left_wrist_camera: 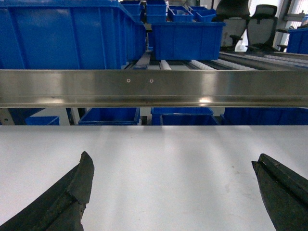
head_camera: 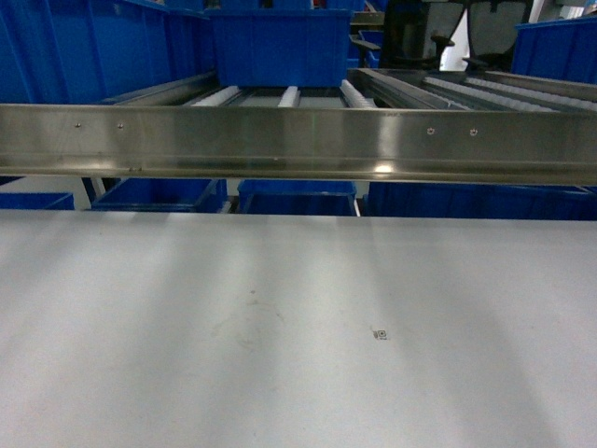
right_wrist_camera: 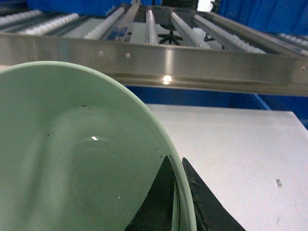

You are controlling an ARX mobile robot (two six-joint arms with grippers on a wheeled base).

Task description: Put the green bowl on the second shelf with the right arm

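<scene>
The green bowl, pale mint with a darker inside, fills the left of the right wrist view. My right gripper is shut on its rim, one dark finger inside the bowl and one outside. Bowl and gripper hang over the white table, short of the steel rail of the roller shelf. My left gripper stands open over bare table, nothing between its fingers. Neither gripper nor the bowl shows in the head view.
A steel rail crosses the head view, with roller tracks behind it. Large blue bins sit on the rollers, more blue bins below. Black office chairs stand far back. A small marker lies on the table.
</scene>
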